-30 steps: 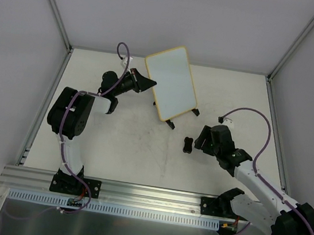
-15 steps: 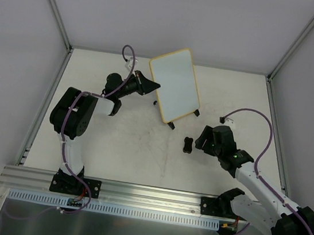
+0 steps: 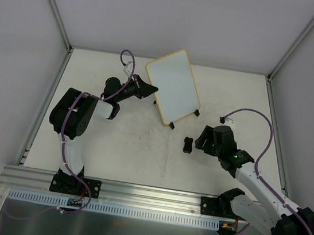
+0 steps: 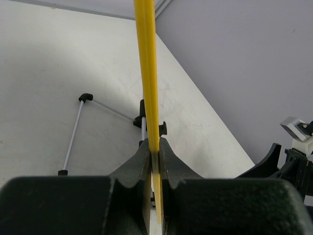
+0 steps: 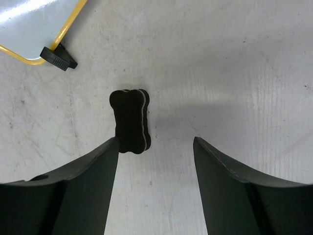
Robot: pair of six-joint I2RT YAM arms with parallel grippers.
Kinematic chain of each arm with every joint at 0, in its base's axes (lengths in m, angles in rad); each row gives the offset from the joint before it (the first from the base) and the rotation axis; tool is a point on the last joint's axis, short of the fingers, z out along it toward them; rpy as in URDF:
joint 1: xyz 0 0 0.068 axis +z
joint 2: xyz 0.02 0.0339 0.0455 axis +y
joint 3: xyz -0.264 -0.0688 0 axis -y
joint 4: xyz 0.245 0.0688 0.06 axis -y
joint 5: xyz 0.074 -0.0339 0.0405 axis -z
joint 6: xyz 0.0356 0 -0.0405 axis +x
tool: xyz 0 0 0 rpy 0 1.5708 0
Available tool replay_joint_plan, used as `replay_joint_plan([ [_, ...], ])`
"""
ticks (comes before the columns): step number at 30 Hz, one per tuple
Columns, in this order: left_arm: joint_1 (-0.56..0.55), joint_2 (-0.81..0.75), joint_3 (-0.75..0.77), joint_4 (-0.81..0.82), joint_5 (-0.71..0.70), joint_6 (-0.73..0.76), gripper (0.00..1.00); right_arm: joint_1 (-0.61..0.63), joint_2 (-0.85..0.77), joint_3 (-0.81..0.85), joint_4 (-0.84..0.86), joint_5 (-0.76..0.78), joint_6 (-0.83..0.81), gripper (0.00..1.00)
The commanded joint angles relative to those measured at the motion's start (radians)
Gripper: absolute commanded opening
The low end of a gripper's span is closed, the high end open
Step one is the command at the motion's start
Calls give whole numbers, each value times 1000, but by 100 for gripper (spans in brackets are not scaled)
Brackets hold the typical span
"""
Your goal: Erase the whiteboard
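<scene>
Two grippers | my left gripper (image 4: 154,147) pressed tight, pinching the yellow edge of the whiteboard (image 3: 173,85), which stands tilted near the far edge of the table (image 3: 135,149) | my right gripper (image 5: 155,147) half spread, empty; black eraser (image 5: 130,121) just ahead | pale walls (image 3: 16,47) around

Whiteboard (image 5: 24,19) mostly beyond right wrist view's edge

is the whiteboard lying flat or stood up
Stood up, not flat: the whiteboard shows tilted over its black feet, and the left gripper is shut on its yellow edge.
</scene>
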Motion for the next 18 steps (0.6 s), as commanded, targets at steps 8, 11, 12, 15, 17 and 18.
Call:
replay_joint_plan([
  [8,-11,-36,-49,421,24,82,2,-9,-41,-7,-3,-2,-10,65],
  [11,-11,-27,-49,421,24,77,5,-7,-47,-10,-3,-2,-10,65],
  [12,-11,-24,-49,421,24,74,7,-9,-49,-13,-3,-4,-10,65],
  [15,-11,-14,-49,421,25,68,11,-11,-57,-16,-4,-4,-9,65],
  [17,-11,-4,-48,421,28,66,15,-11,-64,-17,-3,-2,-9,65],
  [18,-11,-2,-46,421,28,63,17,-11,-66,-18,-3,-2,-7,65],
])
